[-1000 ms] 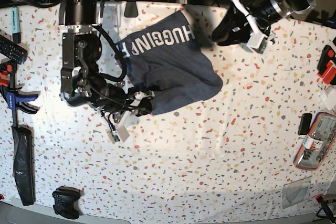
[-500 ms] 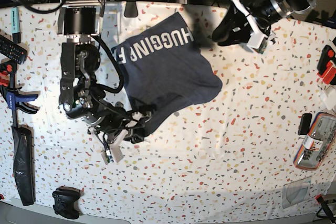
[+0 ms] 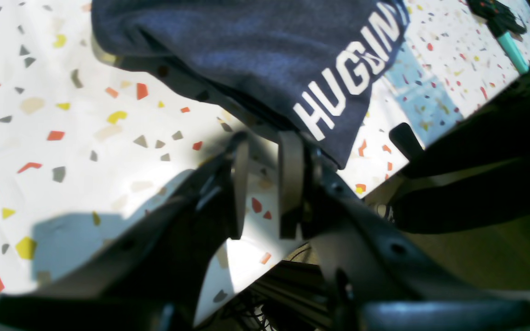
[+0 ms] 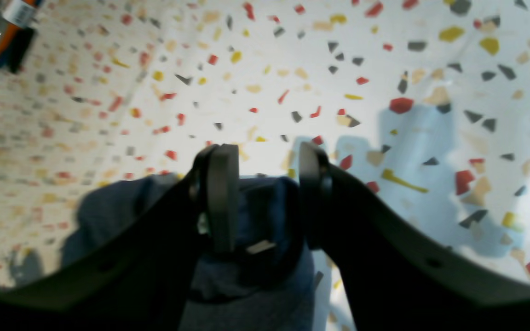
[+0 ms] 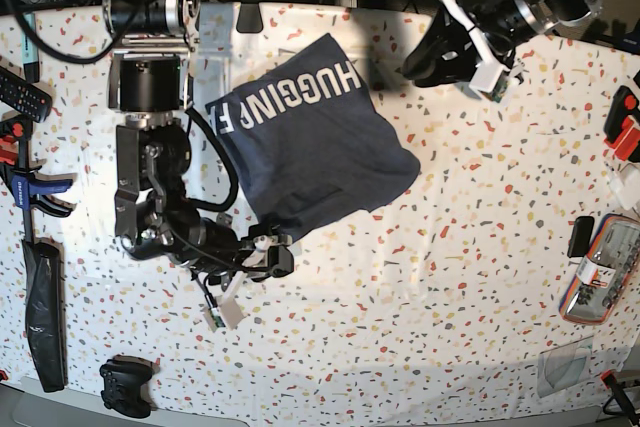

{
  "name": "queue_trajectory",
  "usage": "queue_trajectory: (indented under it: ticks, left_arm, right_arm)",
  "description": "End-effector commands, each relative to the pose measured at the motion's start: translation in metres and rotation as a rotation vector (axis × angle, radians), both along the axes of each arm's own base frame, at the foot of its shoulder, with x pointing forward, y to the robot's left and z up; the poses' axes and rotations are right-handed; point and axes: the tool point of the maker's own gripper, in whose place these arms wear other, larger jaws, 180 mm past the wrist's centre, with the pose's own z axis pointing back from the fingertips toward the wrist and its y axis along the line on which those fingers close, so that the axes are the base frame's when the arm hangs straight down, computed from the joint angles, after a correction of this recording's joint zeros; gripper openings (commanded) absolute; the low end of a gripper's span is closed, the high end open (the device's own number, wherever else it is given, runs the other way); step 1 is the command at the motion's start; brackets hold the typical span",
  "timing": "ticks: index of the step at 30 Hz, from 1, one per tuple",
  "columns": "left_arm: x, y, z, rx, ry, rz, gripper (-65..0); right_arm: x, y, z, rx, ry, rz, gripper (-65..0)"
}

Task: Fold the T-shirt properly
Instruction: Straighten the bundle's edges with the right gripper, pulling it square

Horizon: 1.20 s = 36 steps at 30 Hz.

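My right gripper (image 4: 265, 197) has its fingers (image 4: 221, 193) spread apart, with a bit of blue cloth lying between them — they are not squeezing it. In the base view this gripper (image 5: 278, 252) sits just at the near edge of the shirt (image 5: 305, 137), low over the desk (image 5: 420, 317), on the left part of it.

My left gripper (image 3: 262, 184) has its fingers (image 3: 290, 179) close together with a thin gap between them, and nothing is in that gap. Through the gap I see the desk and its back edge. The shirt's corner with the white letters (image 3: 338, 96) is on the desk well below the tips, and does not touch them. In the base view this gripper (image 5: 440, 47) hangs above the back edge of the desk, to the right of the shirt and apart from it.

The shirt lies bunched and partly folded on the desk, near the back edge and left of the middle. White letters (image 5: 290, 97) run along its back side — I can read "HUGGINGF". Its right corner pokes out toward the middle of the desk.

A blue clamp (image 5: 25, 187) and a black game pad (image 5: 125, 387) lie by the left edge.
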Motion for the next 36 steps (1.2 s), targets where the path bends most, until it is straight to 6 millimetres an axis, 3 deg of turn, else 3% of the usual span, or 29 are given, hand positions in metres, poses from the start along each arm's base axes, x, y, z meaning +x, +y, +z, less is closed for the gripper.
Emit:
queue_trajectory:
  ticks: [1, 4, 6, 10, 14, 16, 19, 22, 27, 31, 36]
  left_arm:
    - [0.004, -0.001, 0.012, -0.03, -0.041, 0.002, -53.4]
    - [0.003, 0.002, 0.005, 0.031, -0.045, -0.007, -53.4]
    - [0.003, 0.004, 0.001, 0.057, -0.046, -0.008, -53.4]
    - [0.018, 0.016, -0.002, 0.032, -0.046, 0.108, -53.4]
    - [0.029, 0.023, -0.015, 0.027, -0.029, 0.137, -53.4]
    - [0.035, 0.025, -0.024, 0.023, -0.01, 0.15, -53.4]
    - [0.043, 0.024, -0.036, 0.013, 0.018, 0.169, -53.4]
    - [0.049, 0.017, -0.039, -0.011, 0.026, 0.176, -54.5]
    - [0.064, -0.004, -0.032, -0.048, 0.001, 0.146, -62.0]
    - [0.088, -0.004, -0.027, -0.045, -0.029, 0.144, -62.0]
    - [0.106, 0.002, -0.041, -0.029, 0.003, 0.153, -62.0]
  right_arm:
    - [0.014, -0.003, 0.035, 0.026, -0.082, 0.004, -42.7]
    - [0.009, -0.015, 0.049, 0.044, -0.066, 0.003, -42.7]
    - [0.001, -0.028, 0.044, 0.038, -0.039, -0.004, -42.8]
    - [-0.025, -0.055, 0.008, -0.015, 0.059, -0.026, -46.3]
    - [-0.057, -0.066, -0.028, -0.042, 0.15, -0.031, -49.1]
    - [-0.072, -0.064, -0.041, -0.044, 0.18, -0.019, -52.4]
    - [-0.087, -0.065, -0.054, -0.053, 0.2, -0.025, -65.0]
    - [-0.095, -0.067, -0.061, -0.074, 0.215, -0.028, -65.0]
    - [-0.114, -0.062, -0.076, -0.068, 0.273, -0.014, -65.0]
    - [-0.135, -0.047, -0.077, -0.018, 0.275, 0.003, -65.0]
    - [-0.154, -0.038, -0.067, -0.016, 0.223, 0.014, -65.0]
